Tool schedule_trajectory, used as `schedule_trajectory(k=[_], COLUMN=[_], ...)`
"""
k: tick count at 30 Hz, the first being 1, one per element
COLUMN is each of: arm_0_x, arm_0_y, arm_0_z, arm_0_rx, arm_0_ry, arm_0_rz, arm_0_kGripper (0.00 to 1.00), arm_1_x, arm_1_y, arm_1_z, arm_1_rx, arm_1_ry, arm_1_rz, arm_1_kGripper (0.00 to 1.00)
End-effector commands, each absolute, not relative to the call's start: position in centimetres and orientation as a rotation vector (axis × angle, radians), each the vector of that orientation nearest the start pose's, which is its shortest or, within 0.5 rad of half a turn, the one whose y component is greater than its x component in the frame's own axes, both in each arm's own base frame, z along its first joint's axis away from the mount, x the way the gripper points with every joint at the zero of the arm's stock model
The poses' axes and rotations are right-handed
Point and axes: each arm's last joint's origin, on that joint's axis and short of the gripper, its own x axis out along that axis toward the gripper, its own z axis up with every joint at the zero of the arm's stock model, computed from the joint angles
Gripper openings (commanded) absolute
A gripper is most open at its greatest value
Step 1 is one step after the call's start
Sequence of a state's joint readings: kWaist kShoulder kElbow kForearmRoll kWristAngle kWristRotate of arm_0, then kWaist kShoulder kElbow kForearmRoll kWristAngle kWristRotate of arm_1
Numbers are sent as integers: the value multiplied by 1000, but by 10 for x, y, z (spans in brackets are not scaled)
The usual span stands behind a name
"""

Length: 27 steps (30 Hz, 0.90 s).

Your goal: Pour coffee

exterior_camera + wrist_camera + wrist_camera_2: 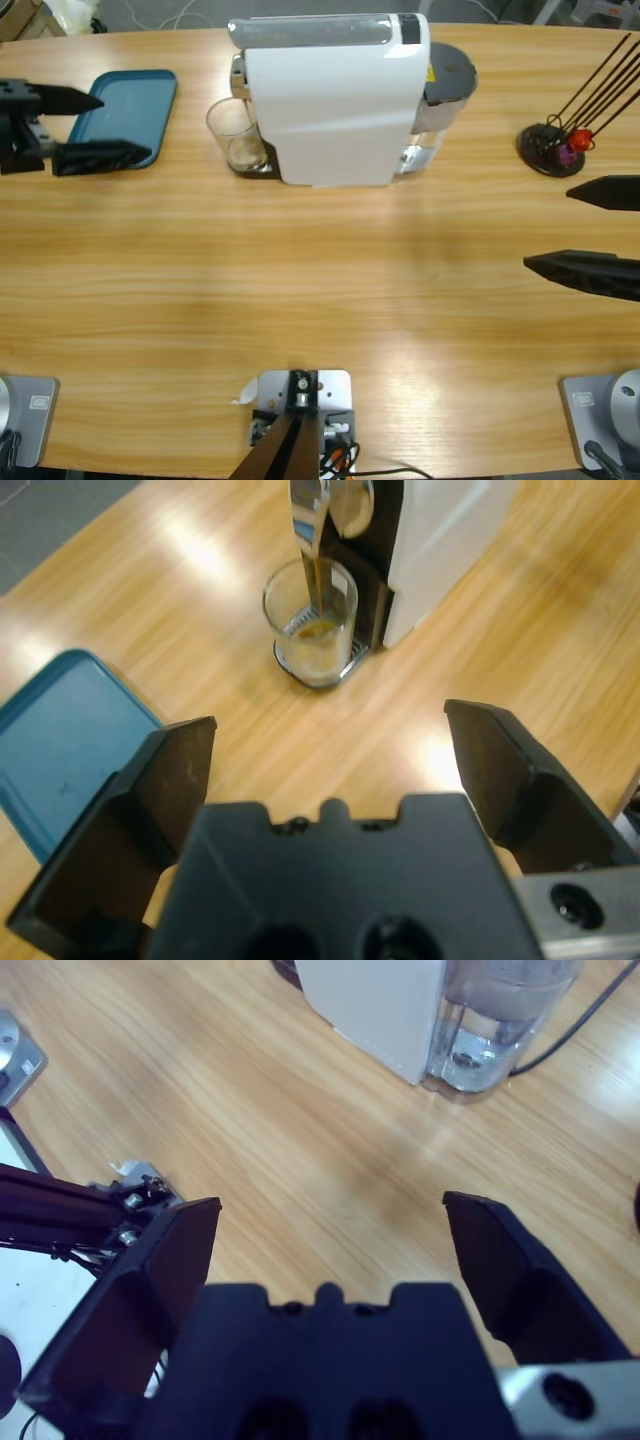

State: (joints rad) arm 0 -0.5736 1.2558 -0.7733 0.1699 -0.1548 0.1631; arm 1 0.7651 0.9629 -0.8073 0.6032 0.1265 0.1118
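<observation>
Wood-grain bench [300,290] carries a white coffee machine [335,100] with a clear glass [236,135] under its spout. A thin stream falls into the glass, where the coffee [316,632] lies shallow at the bottom. Beside it sits a blue tray [125,105]. Left gripper [95,128] hangs over the tray, fingers spread and empty. Right gripper [580,228] is likewise spread, empty, near a black stick holder [550,148].

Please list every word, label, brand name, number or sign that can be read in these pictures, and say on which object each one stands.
No text can be read in any view.
The coffee machine shows a small yellow sticker in the high view, too small to read.
The glass, the blue tray and the water tank show no lettering.
</observation>
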Motion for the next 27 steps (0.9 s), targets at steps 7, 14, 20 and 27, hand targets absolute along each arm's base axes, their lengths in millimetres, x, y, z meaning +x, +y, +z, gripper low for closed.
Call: schedule_trajectory(k=[7,14,20,27], arm_0_x=[174,169,159,154], arm_0_y=[-124,-122,-117,-115], arm_0_z=[302,303,301,300], arm_0_rx=[264,263,266,267], arm_0_ry=[628,626,625,630], arm_0_rz=[-813,-819,-826,-829], arm_0_kGripper=[1000,1000,1000,1000], arm_1_x=[85,94,97,104], arm_1_y=[92,100,88,83], arm_1_z=[301,302,302,303], arm_1_rx=[-319,-290,-233,-180], arm_1_ry=[670,541,525,555], arm_1_rz=[890,905,820,747], arm_1_kGripper=[1000,1000,992,977])
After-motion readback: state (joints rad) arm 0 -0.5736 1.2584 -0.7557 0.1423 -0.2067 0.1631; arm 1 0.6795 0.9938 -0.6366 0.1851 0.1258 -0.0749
